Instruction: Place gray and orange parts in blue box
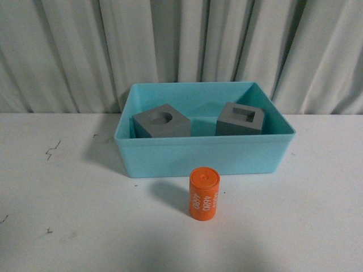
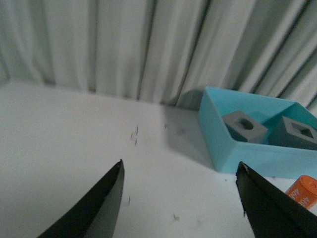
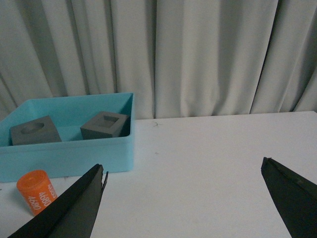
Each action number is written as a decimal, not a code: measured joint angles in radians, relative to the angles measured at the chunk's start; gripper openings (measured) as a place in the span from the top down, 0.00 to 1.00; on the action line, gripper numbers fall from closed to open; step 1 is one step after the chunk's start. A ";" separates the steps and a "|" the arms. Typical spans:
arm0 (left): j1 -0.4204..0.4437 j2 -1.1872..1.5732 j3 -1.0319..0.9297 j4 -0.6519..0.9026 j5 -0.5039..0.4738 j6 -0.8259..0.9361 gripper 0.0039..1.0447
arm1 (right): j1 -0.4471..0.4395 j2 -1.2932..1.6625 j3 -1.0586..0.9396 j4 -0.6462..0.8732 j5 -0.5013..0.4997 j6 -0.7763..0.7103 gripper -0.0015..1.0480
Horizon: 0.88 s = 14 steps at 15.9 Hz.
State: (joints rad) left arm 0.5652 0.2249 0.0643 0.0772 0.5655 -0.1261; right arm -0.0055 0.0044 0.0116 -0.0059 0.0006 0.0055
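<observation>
While gray cubes (image 1: 160,123) sit in the blue box (image 1: 204,160), the orange cylinder (image 1: 204,193) stands at its 6 o'clock on the surface (image 1: 74,226): probably light, rigid, slick, so pinch its sides. On the left gripper (image 2: 181,198) and right gripper (image 3: 183,196) the jaws gape, empty.

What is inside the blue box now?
A round-recess gray cube and a square-recess gray cube. The front wall of the blue box hides their bases. The orange cylinder stands outside.
</observation>
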 joint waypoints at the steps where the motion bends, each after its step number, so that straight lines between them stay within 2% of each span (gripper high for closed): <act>1: -0.082 -0.056 0.000 0.023 -0.073 0.062 0.50 | 0.000 -0.001 0.000 0.003 0.000 0.000 0.06; 6: -0.299 -0.151 -0.019 -0.052 -0.291 0.108 0.95 | 0.000 -0.001 0.000 0.002 0.000 0.000 0.06; 8: -0.364 -0.208 -0.055 -0.067 -0.360 0.110 0.99 | 0.000 -0.001 0.000 0.002 0.000 0.000 0.06; 9: -0.508 -0.217 -0.054 -0.082 -0.520 0.109 0.99 | 0.000 -0.001 0.000 0.002 0.000 0.000 0.06; 10: -0.577 -0.217 -0.054 -0.082 -0.542 0.112 0.99 | 0.000 -0.001 0.000 0.002 0.000 0.000 0.06; 14: -0.565 -0.217 -0.054 -0.081 -0.566 0.112 0.99 | 0.000 -0.001 0.000 0.002 0.000 0.000 0.06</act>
State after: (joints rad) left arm 0.0006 0.0074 0.0105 -0.0036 -0.0006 -0.0143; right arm -0.0055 0.0036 0.0116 -0.0040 0.0006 0.0055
